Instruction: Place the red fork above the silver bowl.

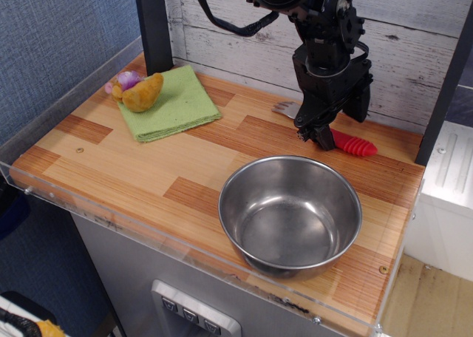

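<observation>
The red fork (pixel 355 145) lies on the wooden tabletop just behind the silver bowl (pixel 290 213), close to the back wall. Its ribbed red handle points right and its silver tines (pixel 284 108) stick out to the left. My gripper (pixel 332 132) points down over the middle of the fork and hides that part. Its fingers (pixel 318 136) look spread, one in front of the fork and one behind it. The bowl stands empty at the front right of the table.
A folded green cloth (pixel 171 102) lies at the back left with a yellow and purple plush toy (pixel 137 89) on its corner. A black post (pixel 153 23) stands behind it. A clear acrylic rim (pixel 185 241) edges the table.
</observation>
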### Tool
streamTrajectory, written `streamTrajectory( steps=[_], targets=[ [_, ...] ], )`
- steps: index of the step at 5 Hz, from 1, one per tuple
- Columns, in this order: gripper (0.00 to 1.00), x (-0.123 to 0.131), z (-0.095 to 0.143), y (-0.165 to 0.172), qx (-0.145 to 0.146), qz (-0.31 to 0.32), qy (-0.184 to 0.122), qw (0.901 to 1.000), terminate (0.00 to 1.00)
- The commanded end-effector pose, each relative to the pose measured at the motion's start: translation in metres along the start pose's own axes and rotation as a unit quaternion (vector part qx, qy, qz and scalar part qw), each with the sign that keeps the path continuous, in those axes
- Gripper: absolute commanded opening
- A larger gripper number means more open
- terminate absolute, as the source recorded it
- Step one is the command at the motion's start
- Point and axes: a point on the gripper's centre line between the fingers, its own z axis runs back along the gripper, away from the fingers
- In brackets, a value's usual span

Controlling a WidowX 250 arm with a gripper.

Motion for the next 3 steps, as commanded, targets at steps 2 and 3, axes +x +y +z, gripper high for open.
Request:
streamTrajectory(
  steps=[2,3],
  targets=[
    [1.00,0.022,0.062,-0.007,-0.039,-0.034,-0.062,0.9967,0.00],
    [1.00,0.025,0.095,-0.004,-0.058,-0.032,-0.070,0.9954,0.00]
  ],
)
